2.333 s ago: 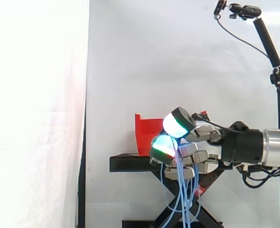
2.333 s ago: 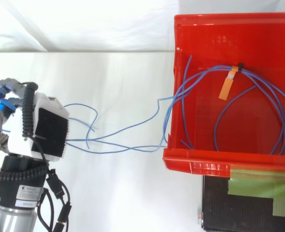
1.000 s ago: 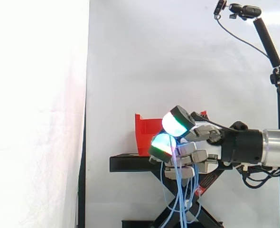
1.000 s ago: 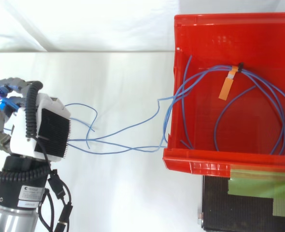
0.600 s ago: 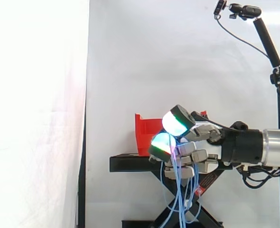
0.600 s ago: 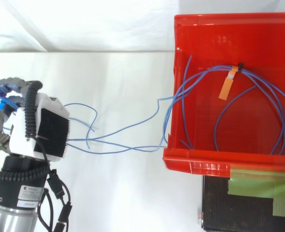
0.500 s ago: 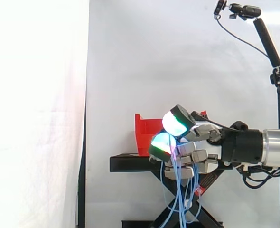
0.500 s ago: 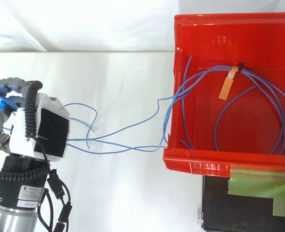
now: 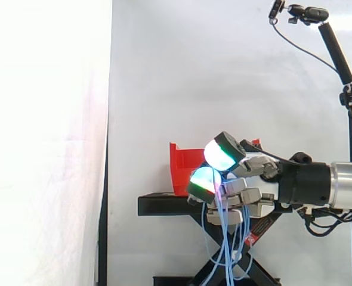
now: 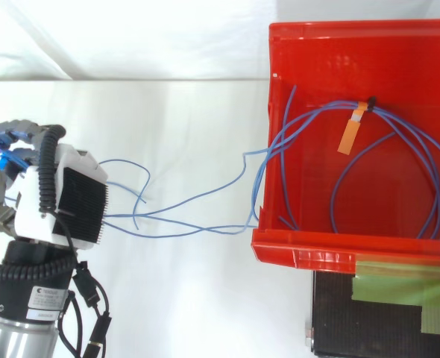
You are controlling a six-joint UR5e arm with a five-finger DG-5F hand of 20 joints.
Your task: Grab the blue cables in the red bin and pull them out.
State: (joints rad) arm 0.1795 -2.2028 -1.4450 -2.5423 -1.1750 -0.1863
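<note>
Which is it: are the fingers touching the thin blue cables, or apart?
Touching. The side view shows the hand's curled fingers closed round the thin blue cables, which hang below the grip; the top view shows them trailing into the red plastic bin.

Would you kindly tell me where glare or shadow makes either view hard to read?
Side view: the curtain is blown out white at left, and glowing pads on the hand flare beside the blue cables. Top view: even light; the cables stand out inside the red bin.
</note>
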